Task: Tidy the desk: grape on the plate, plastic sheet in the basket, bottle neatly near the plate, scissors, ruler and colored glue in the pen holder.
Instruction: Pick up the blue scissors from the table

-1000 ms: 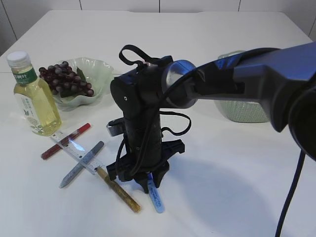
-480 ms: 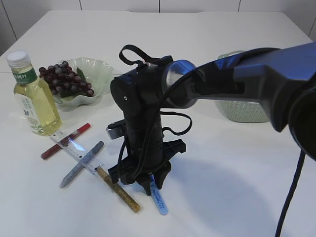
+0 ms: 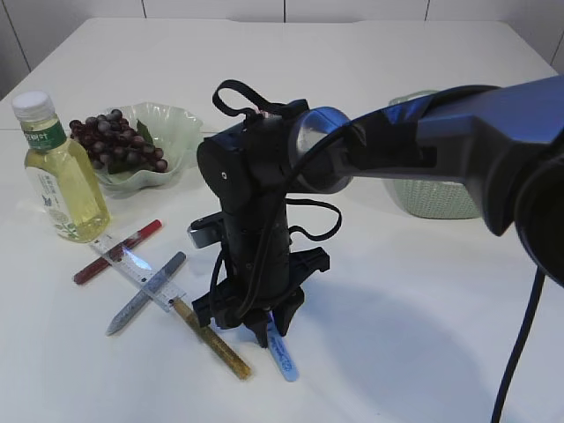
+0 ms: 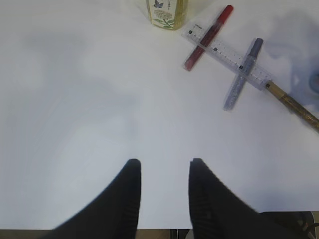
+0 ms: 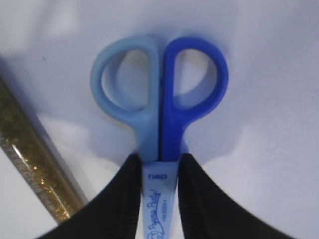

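My right gripper (image 3: 261,330) (image 5: 159,167) is shut on the scissors (image 5: 159,84), pinching the pale blue sheath (image 3: 282,356) just below the two blue handle loops, low over the table. Beside it lies a gold colored glue (image 3: 216,345) (image 5: 35,159). The clear ruler (image 3: 141,271) (image 4: 229,55) lies crossed with a red glue (image 3: 119,251) (image 4: 209,35) and a silver glue (image 3: 145,293) (image 4: 244,74). The grape (image 3: 115,141) rests on the green plate (image 3: 172,123), and the bottle (image 3: 57,172) stands left of it. My left gripper (image 4: 162,167) hangs open over bare table. Pen holder and plastic sheet are out of view.
A pale green woven basket (image 3: 432,201) stands at the right, mostly behind the right arm. The arm's dark body reaches across the middle of the table. White tabletop stretches in front and to the right.
The right gripper with the scissors has shifted very slightly near the gold glue. Nothing else has moved.
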